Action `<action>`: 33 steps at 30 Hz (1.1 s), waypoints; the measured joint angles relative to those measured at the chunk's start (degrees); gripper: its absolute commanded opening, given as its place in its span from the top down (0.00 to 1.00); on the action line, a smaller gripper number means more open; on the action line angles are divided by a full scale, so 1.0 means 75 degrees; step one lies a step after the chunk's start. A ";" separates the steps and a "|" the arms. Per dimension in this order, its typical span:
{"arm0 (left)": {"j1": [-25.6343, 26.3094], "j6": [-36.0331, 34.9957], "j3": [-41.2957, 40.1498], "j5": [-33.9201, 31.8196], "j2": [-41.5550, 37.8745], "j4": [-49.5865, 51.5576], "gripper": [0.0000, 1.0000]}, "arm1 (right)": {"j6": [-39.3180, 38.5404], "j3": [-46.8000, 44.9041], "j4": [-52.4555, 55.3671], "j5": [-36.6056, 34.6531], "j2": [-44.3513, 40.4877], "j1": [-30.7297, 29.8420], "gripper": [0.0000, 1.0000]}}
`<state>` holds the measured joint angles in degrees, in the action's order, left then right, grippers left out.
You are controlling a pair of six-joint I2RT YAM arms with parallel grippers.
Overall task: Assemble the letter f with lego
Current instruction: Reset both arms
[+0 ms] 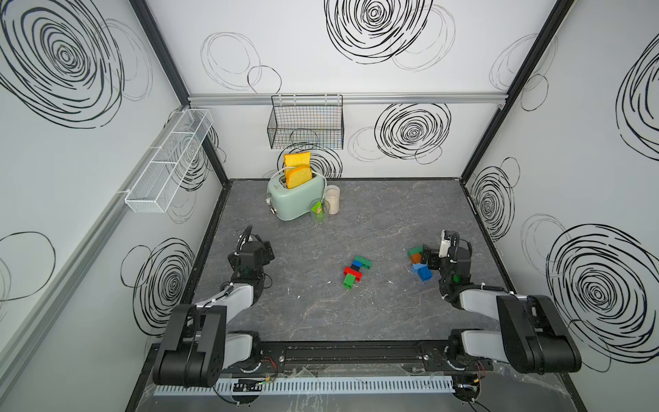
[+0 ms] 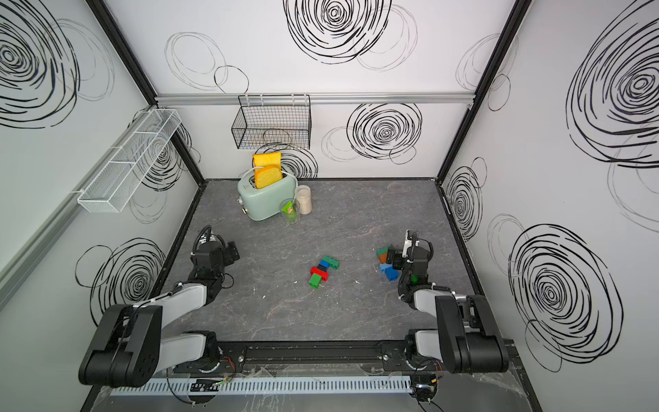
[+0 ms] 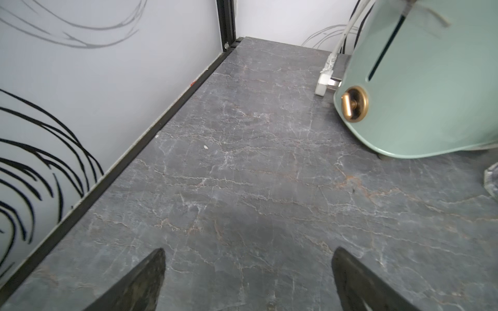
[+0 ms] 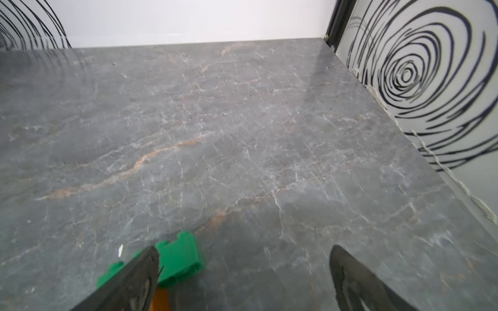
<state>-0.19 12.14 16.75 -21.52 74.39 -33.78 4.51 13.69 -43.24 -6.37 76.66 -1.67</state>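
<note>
**Lego, joined piece** (image 1: 356, 271): flat on the slab, mid-table, slightly right of centre. Green brick at the far end, then blue, a red one crosswise, green at the near end. Shown in both top views.

**Lego, second joined piece** (image 1: 418, 263): right of the first, well apart from it. Green and orange on the far side, light blue and blue on the near side, close against the right gripper.

**Right gripper** (image 4: 245, 250): jaws spread wide, low over the slab. One finger (image 4: 134, 280) overlaps a green brick (image 4: 180, 255), with an orange brick (image 4: 160, 300) beside it. Contact cannot be told.

**Left gripper** (image 3: 249, 251): jaws spread wide above the slab, near the left wall, well apart from all lego.

**Table** (image 1: 356, 214): dark grey stone-look slab, pale and rust-coloured veins, a few white specks, black frame along the edges.

**Toaster** (image 1: 296, 205): mint green, far side, left of centre. Two toast slices (image 1: 297, 169) upright in the slots.

**Jar** (image 1: 332, 199): pale contents, just right of the toaster.

**Clear cup** (image 1: 320, 213): just near of the jar, something green inside.

**Walls**: white, black scribbled spirals. Black wire basket (image 1: 306, 123) hung on the far wall. White mesh shelf (image 1: 167, 164) on the left wall.

**Mounting rail** (image 1: 356, 351): black, along the near edge, carrying both arms.
</note>
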 measured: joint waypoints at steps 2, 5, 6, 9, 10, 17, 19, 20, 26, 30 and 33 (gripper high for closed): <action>0.0006 -0.0090 -0.0163 0.0184 0.0481 -0.0953 0.02 | 0.0020 0.0405 -0.0149 0.0391 0.0446 0.0251 0.01; 0.0385 -0.0562 -0.0350 0.0376 0.0979 -0.2629 0.02 | -0.0041 0.0895 -0.0507 0.0991 0.0874 0.0609 0.01; 0.0586 -0.0720 -0.0533 0.0446 0.1207 -0.3471 0.02 | -0.0012 0.0898 -0.0828 0.1183 0.0950 0.0752 0.01; 0.0729 -0.0933 -0.0731 0.0720 0.1393 -0.4150 0.02 | -0.0082 0.0857 -0.1262 0.1746 0.1169 0.0985 0.01; 0.0682 -0.0970 -0.0758 0.0749 0.1411 -0.4360 0.02 | -0.0154 0.0915 -0.1271 0.1874 0.1309 0.0956 0.01; 0.0778 -0.1166 -0.0772 0.0667 0.1384 -0.4940 0.02 | -0.0411 -0.0230 -0.2981 0.1498 0.1437 0.0335 0.01; 0.0775 -0.1189 -0.0772 0.0664 0.1384 -0.4954 0.02 | -0.0469 -0.0367 -0.2987 0.1411 0.1469 0.0236 0.01; 0.0775 -0.1198 -0.0775 0.0662 0.1384 -0.4954 0.02 | -0.0478 -0.0370 -0.3142 0.1352 0.1489 0.0233 0.01; 0.0775 -0.1224 -0.0775 0.0664 0.1384 -0.4957 0.02 | -0.0507 -0.0192 -0.3296 0.1265 0.1440 0.0344 0.01; 0.0775 -0.1224 -0.0775 0.0664 0.1384 -0.4957 0.02 | -0.0513 -0.0181 -0.3279 0.1311 0.1440 0.0356 0.01; 0.0775 -0.1227 -0.0775 0.0664 0.1384 -0.4960 0.02 | -0.0516 -0.0082 -0.3214 0.1378 0.1457 0.0402 0.01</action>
<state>5.63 2.94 10.94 -16.53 84.77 -70.98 0.64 13.08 -67.35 3.97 87.59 1.34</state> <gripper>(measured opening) 0.980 0.989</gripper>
